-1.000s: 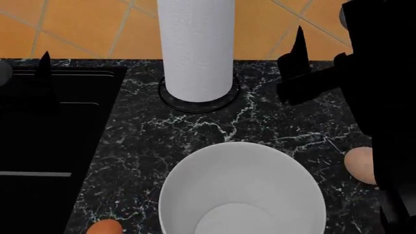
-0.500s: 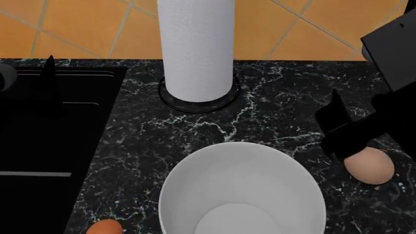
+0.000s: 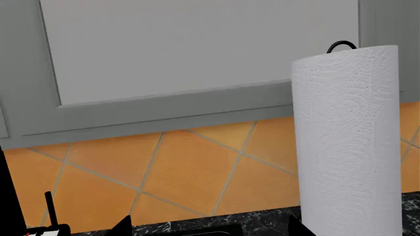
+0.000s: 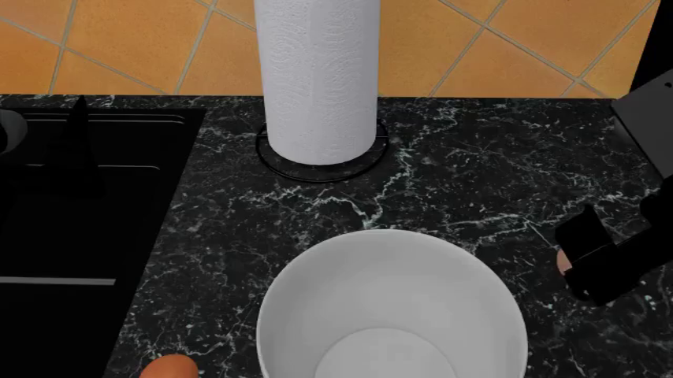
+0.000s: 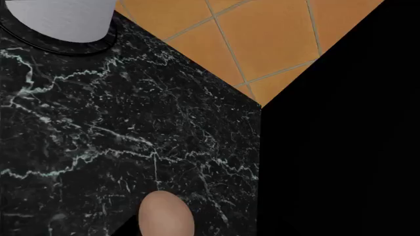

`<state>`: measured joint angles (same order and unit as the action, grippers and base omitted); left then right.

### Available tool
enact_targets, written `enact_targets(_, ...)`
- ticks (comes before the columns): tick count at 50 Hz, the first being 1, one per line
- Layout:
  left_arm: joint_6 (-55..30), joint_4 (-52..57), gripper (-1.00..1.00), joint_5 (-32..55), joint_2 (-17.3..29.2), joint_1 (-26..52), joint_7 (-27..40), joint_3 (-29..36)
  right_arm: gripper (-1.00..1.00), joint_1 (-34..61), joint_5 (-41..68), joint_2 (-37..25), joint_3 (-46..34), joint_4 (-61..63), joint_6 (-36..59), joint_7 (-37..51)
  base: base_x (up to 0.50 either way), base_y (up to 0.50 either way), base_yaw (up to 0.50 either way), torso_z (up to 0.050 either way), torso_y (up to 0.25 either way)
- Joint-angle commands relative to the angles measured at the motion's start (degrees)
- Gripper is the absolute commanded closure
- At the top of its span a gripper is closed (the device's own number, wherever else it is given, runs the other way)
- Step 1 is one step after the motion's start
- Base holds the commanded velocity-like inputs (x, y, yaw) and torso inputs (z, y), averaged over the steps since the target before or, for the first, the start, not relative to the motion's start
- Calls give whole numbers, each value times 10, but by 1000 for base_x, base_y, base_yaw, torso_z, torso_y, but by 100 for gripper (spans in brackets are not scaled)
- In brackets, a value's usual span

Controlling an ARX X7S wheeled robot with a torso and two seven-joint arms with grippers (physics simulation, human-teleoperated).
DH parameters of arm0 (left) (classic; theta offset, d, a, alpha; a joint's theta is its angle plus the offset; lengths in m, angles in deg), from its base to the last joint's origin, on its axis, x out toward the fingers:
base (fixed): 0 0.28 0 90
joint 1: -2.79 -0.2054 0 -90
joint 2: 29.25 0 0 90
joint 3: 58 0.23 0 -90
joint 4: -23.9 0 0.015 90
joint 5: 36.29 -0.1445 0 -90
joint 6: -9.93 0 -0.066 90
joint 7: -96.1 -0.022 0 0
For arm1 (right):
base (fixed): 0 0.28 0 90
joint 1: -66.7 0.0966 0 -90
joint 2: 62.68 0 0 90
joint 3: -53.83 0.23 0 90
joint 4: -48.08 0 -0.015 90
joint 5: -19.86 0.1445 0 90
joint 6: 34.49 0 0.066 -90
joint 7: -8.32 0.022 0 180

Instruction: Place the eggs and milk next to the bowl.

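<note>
The white bowl stands at the front middle of the black marble counter. The orange-brown egg lies at its front left, cut by the frame edge. The pale egg lies on the counter right of the bowl. My right gripper hangs low over it and hides all but a sliver. It is open, with one dark fingertip beside the egg. My left gripper is open and empty, above the dark sink at the left. The milk is out of view.
A tall white paper towel roll stands on a black ring base at the back middle, against the orange tiled wall. A black sink takes up the left side. A grey cabinet hangs above the tiles.
My right gripper has come down from the back right towards the front, onto the pale egg, which it now mostly covers. The left arm, bowl and orange-brown egg have stayed put.
</note>
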<state>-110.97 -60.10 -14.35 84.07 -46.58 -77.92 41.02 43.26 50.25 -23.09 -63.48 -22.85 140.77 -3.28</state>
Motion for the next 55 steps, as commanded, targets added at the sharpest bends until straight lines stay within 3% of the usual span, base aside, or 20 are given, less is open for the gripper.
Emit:
enact_targets(1, 2, -14, -100, -5, -9, 6, -22, -12, -100, 18, -22, 6, -40, -51, -16, -19, 0, 0, 0, 0, 0)
enact_targets(26, 14, -28, -100, -8, -6, 6, -23, -10, -100, 14, -71, 49, -132, -189, -110, -36, 0, 0, 0, 0, 0)
enact_targets(55, 11, -24, -100, -3, -2, 5, -19, -11, -100, 9, -87, 72, -162, -244, -145, -42, 0, 0, 0, 0, 0)
